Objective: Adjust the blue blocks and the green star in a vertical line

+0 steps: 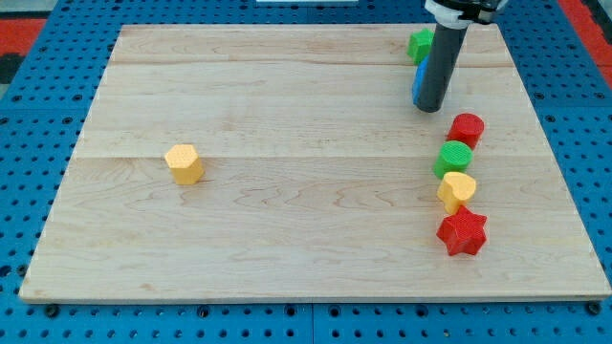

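Observation:
The dark rod comes down from the view's top right, and my tip (pixel 430 107) rests on the wooden board (pixel 287 220). A green block (pixel 419 44), the star by its jagged edge, sits just left of the rod near the board's top edge. A blue block (pixel 418 80) shows only as a sliver at the rod's left side, below the green one; the rod hides most of it. No other blue block shows.
A red cylinder (pixel 467 128), a green cylinder (pixel 455 158), a yellow heart-like block (pixel 457 190) and a red star (pixel 463 232) run in a column at the right, below my tip. A yellow hexagon (pixel 184 163) lies at the left.

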Robot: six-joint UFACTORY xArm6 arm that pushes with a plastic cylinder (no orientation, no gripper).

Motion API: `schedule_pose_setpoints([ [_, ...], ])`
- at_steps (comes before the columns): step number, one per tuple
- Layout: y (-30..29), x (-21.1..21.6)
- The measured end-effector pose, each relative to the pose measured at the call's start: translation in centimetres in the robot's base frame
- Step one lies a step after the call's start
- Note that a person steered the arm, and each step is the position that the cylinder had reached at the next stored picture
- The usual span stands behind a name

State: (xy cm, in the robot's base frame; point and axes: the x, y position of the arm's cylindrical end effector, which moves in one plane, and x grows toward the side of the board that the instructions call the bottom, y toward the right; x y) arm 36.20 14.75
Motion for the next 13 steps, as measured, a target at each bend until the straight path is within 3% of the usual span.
schedule_pose_setpoints([
  [1,-5.4,-0.4],
  [2,-5.7,-4.2],
  [5,2.2,-2.8],
  [7,-2.2,-3.1],
  [8,-3.9,-5.9],
  [11,2.5,-7.7],
  [13,-7.5,-10.8],
])
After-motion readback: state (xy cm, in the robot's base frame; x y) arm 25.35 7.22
